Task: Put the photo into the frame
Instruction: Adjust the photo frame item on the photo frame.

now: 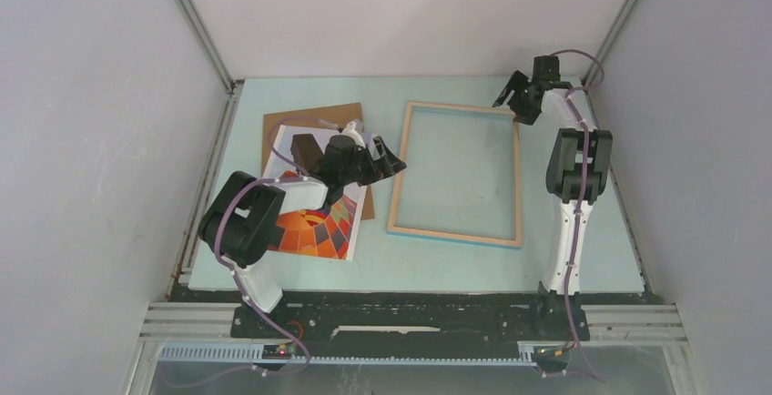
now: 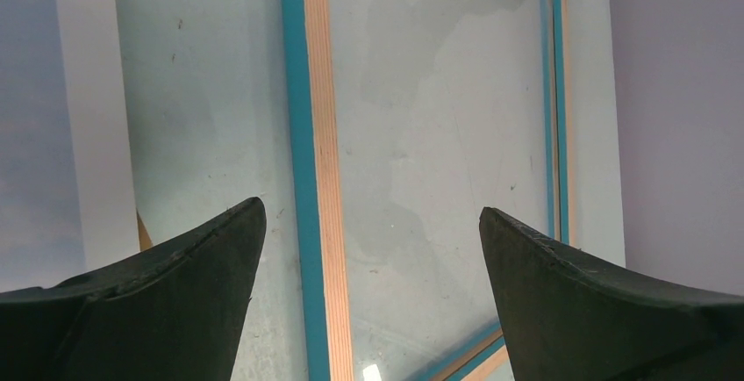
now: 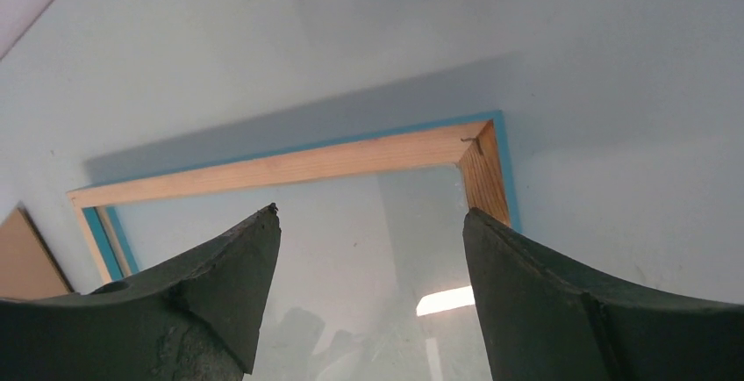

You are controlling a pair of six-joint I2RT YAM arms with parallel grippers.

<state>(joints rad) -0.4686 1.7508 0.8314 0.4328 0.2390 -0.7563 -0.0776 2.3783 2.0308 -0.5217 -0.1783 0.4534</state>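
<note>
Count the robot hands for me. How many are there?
2. The left hand is open beside the left edge of the frame. The right hand is open at the frame's far right corner. None seems hidden.

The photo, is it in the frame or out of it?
Out. The photo lies on the brown board left of the frame; inside the frame only clear glass shows.

Pale grey walls enclose a light green bench. Aluminium rails run up the rear corners. Lighting is even.
</note>
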